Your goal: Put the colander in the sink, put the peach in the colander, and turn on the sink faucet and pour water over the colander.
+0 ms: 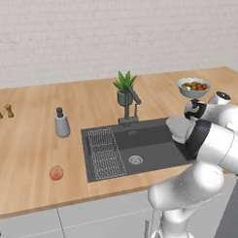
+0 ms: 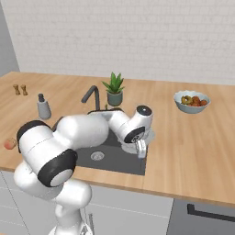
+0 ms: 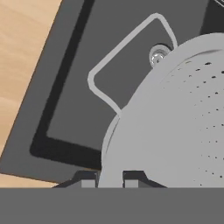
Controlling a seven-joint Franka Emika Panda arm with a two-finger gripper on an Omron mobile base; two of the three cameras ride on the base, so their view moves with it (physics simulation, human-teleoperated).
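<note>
End effector (image 3: pixel 110 178) pinching the colander (image 3: pixel 175 127) rim, bowl held above the sink's (image 3: pixel 70 87) right end.

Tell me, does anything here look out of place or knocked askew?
Only the peach looks stray, lying alone on the counter left of the sink. The colander hangs tilted over the basin because the tool grips its rim. Nothing looks spilled or damaged.

Potted plant (image 1: pixel 125 89), grey soap dispenser (image 1: pixel 62 124), fruit bowl (image 1: pixel 193 87), two small shakers (image 1: pixel 3 111)
</note>
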